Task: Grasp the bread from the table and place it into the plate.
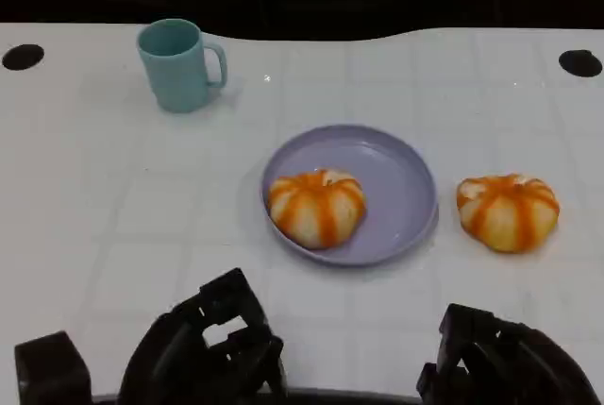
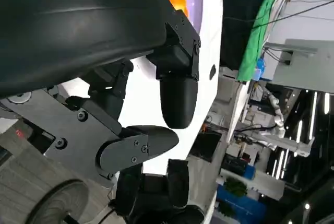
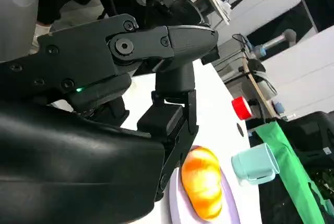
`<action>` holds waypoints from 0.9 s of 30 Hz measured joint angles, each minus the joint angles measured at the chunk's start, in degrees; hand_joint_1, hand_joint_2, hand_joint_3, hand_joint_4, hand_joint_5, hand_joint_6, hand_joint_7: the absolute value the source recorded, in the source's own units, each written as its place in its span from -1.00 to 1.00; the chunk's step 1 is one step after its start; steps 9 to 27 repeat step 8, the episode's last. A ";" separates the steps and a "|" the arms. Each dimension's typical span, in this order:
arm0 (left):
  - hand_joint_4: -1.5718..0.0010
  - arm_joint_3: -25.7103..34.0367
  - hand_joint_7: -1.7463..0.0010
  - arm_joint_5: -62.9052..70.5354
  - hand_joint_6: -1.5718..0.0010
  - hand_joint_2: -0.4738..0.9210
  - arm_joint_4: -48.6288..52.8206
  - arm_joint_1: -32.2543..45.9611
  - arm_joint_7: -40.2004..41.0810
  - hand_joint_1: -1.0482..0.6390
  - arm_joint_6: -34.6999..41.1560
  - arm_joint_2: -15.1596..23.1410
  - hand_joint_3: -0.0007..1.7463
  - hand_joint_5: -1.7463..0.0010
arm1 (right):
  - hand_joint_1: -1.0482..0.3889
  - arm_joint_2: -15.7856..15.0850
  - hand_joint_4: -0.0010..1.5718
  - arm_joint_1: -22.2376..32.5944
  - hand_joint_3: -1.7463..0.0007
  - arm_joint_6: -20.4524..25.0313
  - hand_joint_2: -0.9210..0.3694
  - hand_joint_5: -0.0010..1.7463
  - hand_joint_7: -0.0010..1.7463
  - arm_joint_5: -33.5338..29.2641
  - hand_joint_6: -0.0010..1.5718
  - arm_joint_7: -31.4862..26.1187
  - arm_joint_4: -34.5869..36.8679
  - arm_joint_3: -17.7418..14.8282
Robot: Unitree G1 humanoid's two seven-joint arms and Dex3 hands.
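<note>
White table [image 1: 113, 216] w/ faint grid, dark backdrop; both hands' fingers shut, holding nothing

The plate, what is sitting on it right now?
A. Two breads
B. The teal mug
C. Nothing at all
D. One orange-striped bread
D: one orange-striped bread lies on the purple plate, while the other bread sits on the table to its right and the teal mug stands apart, far back on the left.

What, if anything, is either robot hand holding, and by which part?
Nothing: the left hand and right hand hold nothing, both apart from the bread on the table.
</note>
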 measured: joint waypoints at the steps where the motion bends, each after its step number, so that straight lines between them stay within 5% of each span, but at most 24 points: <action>1: 0.08 0.03 -1.00 0.01 0.34 0.38 0.00 -0.13 0.00 -0.16 0.00 -0.02 -0.04 -1.00 | -0.50 -0.07 0.09 0.00 0.71 0.00 -1.00 0.83 0.54 0.00 -0.02 0.01 0.00 -0.02; 27: 0.08 0.10 -1.00 0.03 0.34 0.36 0.23 -0.11 -0.03 -0.12 0.01 -0.10 -0.02 -1.00 | -0.50 -0.18 0.09 0.04 0.72 0.02 -1.00 0.83 0.54 0.01 -0.02 0.16 0.00 -0.08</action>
